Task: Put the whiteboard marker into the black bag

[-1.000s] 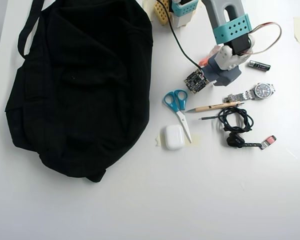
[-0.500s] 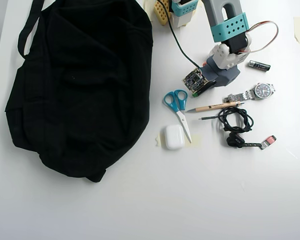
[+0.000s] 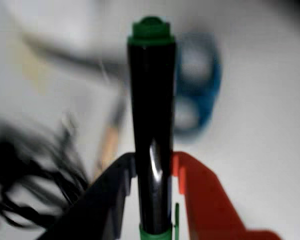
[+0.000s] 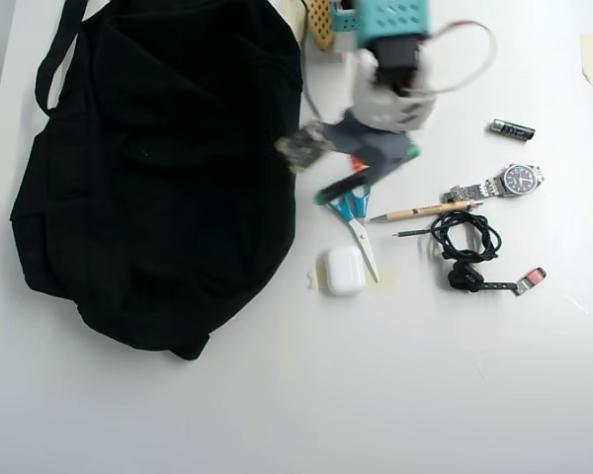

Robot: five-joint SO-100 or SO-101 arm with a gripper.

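Observation:
My gripper [image 3: 155,167] is shut on the whiteboard marker [image 3: 151,100], a black barrel with a green cap, held between a black finger [image 3: 110,195] and an orange finger [image 3: 205,200]. In the overhead view the gripper [image 4: 364,173] holds the marker [image 4: 344,188] tilted in the air, just right of the black bag [image 4: 158,168] and over the scissors. The bag lies flat at the left, its strap [image 4: 54,59] at the top left. The arm is motion-blurred.
Blue-handled scissors [image 4: 361,232] and a white earbud case [image 4: 343,270] lie below the gripper. A wooden pencil [image 4: 425,210], a wristwatch [image 4: 509,181], a battery [image 4: 512,128] and a coiled black cable [image 4: 466,237] lie to the right. The arm's base [image 4: 376,20] stands at the top.

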